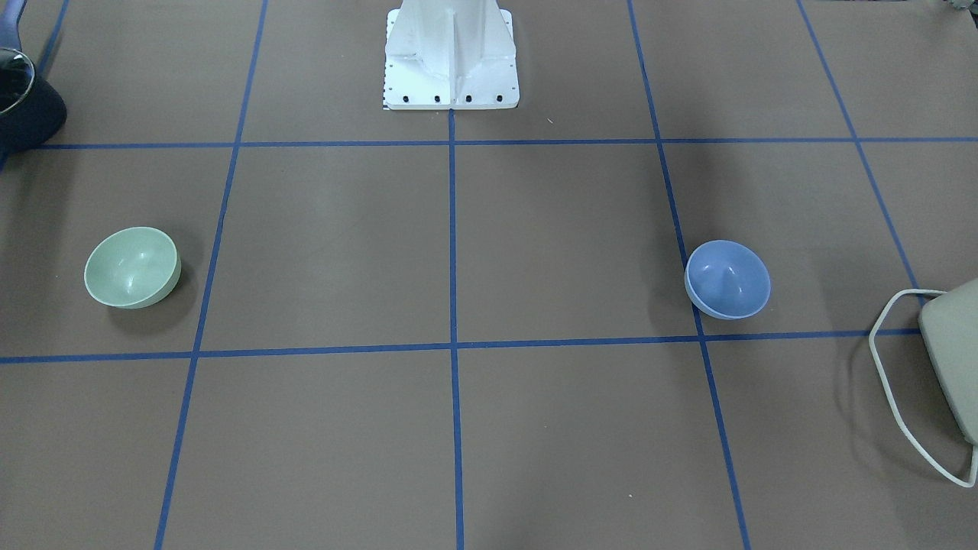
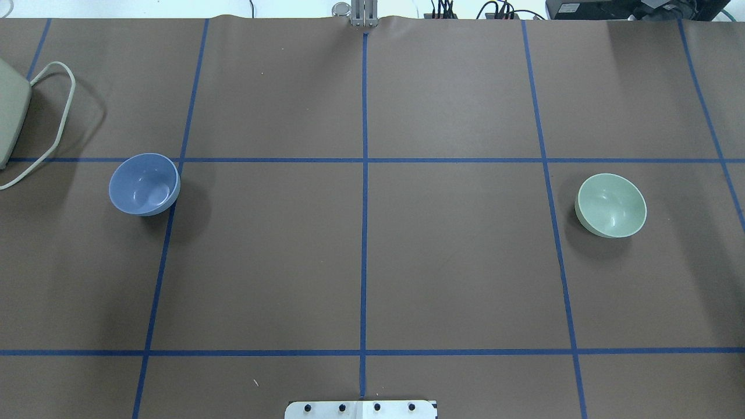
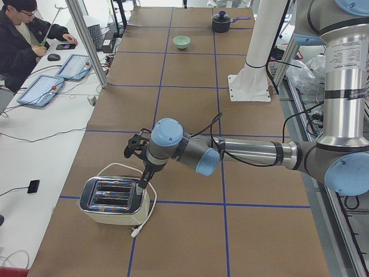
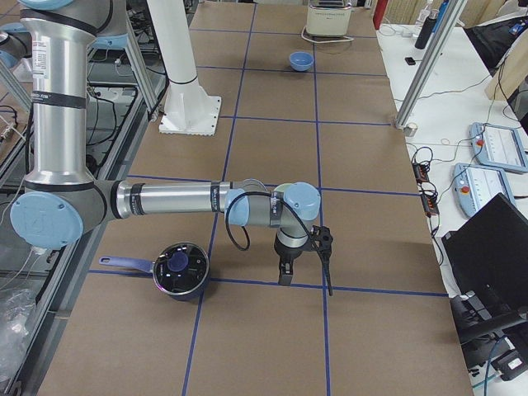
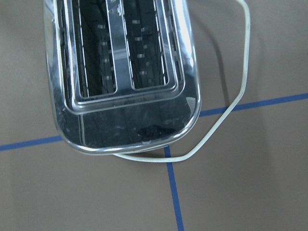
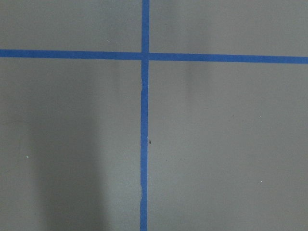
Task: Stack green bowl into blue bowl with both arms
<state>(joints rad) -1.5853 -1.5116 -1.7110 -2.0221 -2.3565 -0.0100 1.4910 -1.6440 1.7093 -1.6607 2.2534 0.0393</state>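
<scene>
The green bowl [image 1: 131, 267] stands upright on the brown table, on the robot's right side [image 2: 611, 205]; it shows far off in the exterior left view [image 3: 181, 41]. The blue bowl [image 1: 727, 279] stands upright on the robot's left side [image 2: 144, 184] and shows far off in the exterior right view [image 4: 301, 60]. The two bowls are far apart. My left gripper [image 3: 138, 167] hangs over a toaster, away from the blue bowl. My right gripper [image 4: 307, 285] hangs over bare table beside a pot. Both show only in side views; the right one is open, but I cannot tell if the left one is open or shut.
A cream and chrome toaster [image 3: 113, 200] with a white cord lies at the table's left end [image 2: 11, 116], right under the left wrist camera [image 5: 125, 72]. A dark pot [image 4: 180, 268] stands at the right end [image 1: 23, 99]. The white pedestal [image 1: 451, 57] stands mid-table. An operator [image 3: 23, 34] sits beside.
</scene>
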